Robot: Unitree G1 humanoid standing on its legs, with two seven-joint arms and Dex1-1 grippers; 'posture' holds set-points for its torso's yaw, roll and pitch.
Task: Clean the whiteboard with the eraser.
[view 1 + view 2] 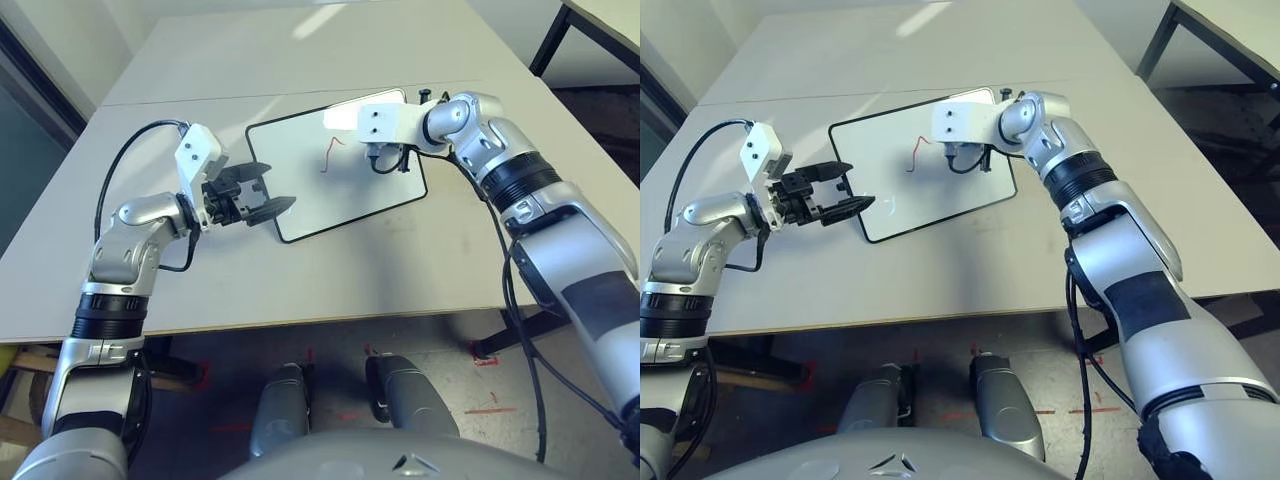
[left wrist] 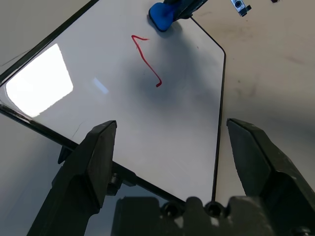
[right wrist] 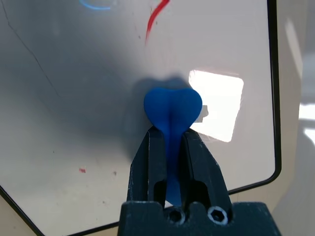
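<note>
The whiteboard [image 1: 300,195] lies tilted on the table, a red pen stroke [image 1: 330,152] near its middle. My right gripper [image 3: 170,133] is shut on the blue eraser [image 3: 172,108], pressing its rounded end onto the board to the right of the stroke [image 2: 146,58]. The eraser [image 2: 161,17] also shows in the left wrist view, near the board's far right corner. My left gripper [image 1: 268,194] hovers open over the board's near left edge, with nothing between its fingers [image 2: 96,147].
The board rests on a pale grey table [image 1: 380,270] with a seam running across behind it. A dark-legged second table [image 1: 600,25] stands at the back right. A black cable [image 1: 125,160] loops off my left forearm. The table's front edge [image 1: 300,322] is close to me.
</note>
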